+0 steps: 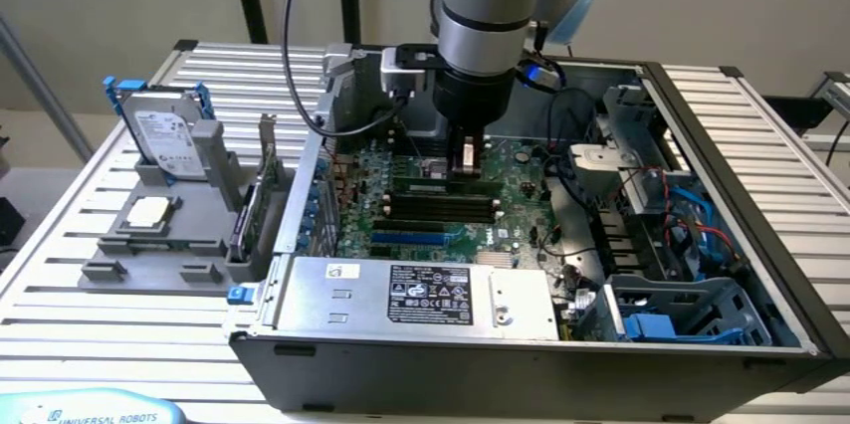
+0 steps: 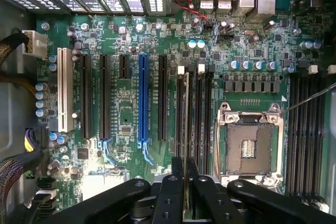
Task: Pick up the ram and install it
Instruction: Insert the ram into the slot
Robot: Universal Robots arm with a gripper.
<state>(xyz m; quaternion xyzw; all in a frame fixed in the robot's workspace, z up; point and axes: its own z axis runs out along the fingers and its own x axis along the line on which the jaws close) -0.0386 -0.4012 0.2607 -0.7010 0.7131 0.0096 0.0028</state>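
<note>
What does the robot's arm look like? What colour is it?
The arm is a fat silver tube with light blue caps at its joints. Lower down it turns into a black round wrist. A small grey box sits on its side, and black cables loop away from it. The end effector has black metal fingers joined by chunky black links with round bolts.

A robotics lab or test workshop, judging by the slatted aluminium workbench (image 1: pixel 119 319), an opened desktop computer case (image 1: pixel 531 344) with its motherboard (image 2: pixel 126 108) exposed, and a grey fixture tray (image 1: pixel 153 245) holding a hard drive (image 1: pixel 166 135).
</note>
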